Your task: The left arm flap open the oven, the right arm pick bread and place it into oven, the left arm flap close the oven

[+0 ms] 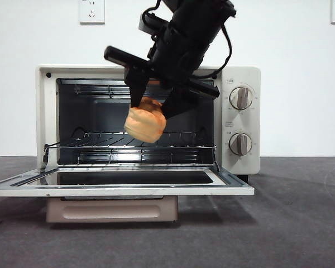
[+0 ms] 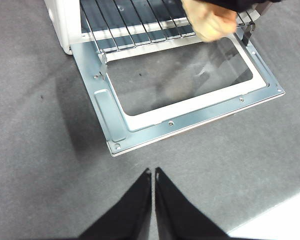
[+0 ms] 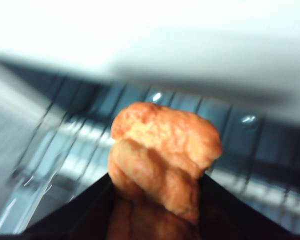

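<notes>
we see a cream-white toaster oven (image 1: 148, 120) standing on a dark grey table (image 1: 290, 223), its door (image 1: 123, 183) folded fully down and lying flat in front of the opening. inside, a wire rack (image 1: 131, 149) spans the lower part of the dark interior, and two round knobs (image 1: 241, 97) sit one above the other on the panel at the side. the right gripper (image 1: 151, 109) reaches down from above into the mouth of the oven, its two black jaws clamped on the bread (image 1: 146, 121), a lumpy golden-orange loaf. the bread hangs in the air above the rack, not touching it, just inside the opening and over the inner edge of the door. in the right wrist view the bread (image 3: 162, 157) fills the middle between the jaws, with the blurred rack bars behind it. the left gripper (image 2: 153, 172) waits over the bare table in front of the open door (image 2: 190, 107), well apart from it, its jaws pressed together with nothing between them. a white wall (image 1: 290, 33) stands behind the oven.
</notes>
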Controlling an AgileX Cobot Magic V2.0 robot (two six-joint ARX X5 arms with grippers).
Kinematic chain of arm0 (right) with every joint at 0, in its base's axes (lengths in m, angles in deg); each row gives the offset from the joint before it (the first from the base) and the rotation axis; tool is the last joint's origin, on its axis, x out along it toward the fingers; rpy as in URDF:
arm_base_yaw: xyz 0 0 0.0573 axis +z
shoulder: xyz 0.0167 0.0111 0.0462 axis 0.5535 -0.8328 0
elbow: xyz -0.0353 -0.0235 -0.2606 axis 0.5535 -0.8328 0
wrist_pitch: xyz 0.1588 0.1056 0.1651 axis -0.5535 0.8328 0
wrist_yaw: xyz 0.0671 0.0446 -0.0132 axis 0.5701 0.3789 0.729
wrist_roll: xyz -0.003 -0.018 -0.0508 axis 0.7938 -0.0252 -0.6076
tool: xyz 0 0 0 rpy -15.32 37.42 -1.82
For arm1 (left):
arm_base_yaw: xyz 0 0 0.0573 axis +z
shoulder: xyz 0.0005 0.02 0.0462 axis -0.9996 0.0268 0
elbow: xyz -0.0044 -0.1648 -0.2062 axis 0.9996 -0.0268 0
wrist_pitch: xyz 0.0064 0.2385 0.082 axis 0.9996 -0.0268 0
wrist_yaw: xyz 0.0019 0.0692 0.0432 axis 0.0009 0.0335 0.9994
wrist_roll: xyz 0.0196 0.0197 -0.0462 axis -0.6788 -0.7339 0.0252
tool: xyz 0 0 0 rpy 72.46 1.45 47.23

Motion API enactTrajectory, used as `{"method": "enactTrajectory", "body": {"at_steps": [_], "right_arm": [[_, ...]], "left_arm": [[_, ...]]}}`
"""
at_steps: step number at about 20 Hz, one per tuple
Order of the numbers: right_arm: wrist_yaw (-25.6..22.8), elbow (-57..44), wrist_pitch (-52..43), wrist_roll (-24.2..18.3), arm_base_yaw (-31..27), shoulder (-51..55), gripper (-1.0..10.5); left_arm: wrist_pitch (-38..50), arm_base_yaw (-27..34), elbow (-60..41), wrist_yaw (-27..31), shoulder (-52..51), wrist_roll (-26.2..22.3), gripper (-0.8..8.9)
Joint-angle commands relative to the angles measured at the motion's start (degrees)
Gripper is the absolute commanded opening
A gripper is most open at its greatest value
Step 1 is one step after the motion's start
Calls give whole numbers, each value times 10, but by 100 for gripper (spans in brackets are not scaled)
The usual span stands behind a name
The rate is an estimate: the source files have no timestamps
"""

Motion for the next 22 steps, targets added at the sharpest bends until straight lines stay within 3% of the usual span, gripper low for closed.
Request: {"method": "enactTrajectory", "body": {"at_steps": [1,16,22], "right_arm": [[-17,14,-27,18,6,-20,205],[-39,15,-34,18,7,-40,434],[-27,15,-26,17,11,-13,439]], "left_arm": [[6,-1,4,-3,2,-6,15],[-5,-1,4,-3,2,-6,15],[-5,-1,4,-3,2,-6,15]]}}
